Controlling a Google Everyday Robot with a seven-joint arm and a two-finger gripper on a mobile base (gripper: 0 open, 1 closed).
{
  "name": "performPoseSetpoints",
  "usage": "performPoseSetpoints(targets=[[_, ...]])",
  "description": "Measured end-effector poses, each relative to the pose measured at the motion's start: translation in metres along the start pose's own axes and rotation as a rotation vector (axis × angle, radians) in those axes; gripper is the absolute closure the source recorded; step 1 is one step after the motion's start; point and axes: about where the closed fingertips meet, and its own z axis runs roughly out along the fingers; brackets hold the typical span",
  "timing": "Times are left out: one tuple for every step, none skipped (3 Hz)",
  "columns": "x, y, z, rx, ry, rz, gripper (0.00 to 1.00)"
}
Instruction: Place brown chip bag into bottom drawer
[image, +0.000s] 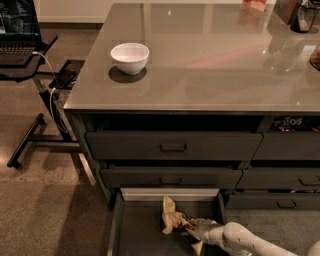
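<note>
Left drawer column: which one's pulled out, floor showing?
The bottom drawer: its grey floor shows, with the brown chip bag and the gripper over it. The top drawer and middle drawer show only fronts.

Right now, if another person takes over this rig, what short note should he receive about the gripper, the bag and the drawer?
The gripper is low inside the open bottom drawer, at the right end of the brown chip bag; it is opening to let go of the bag.
The bag lies inside the drawer, right of its middle.
Done: drawer open, bag in it.
Left: make sure the bag is released, then probably withdraw the arm.
</note>
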Motion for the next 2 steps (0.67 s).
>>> performPoseSetpoints(targets=[[0.0000,0.0000,0.0000,0.000,0.000,0.000,0.19],[0.0000,0.0001,0.0001,0.000,0.000,0.000,0.00]])
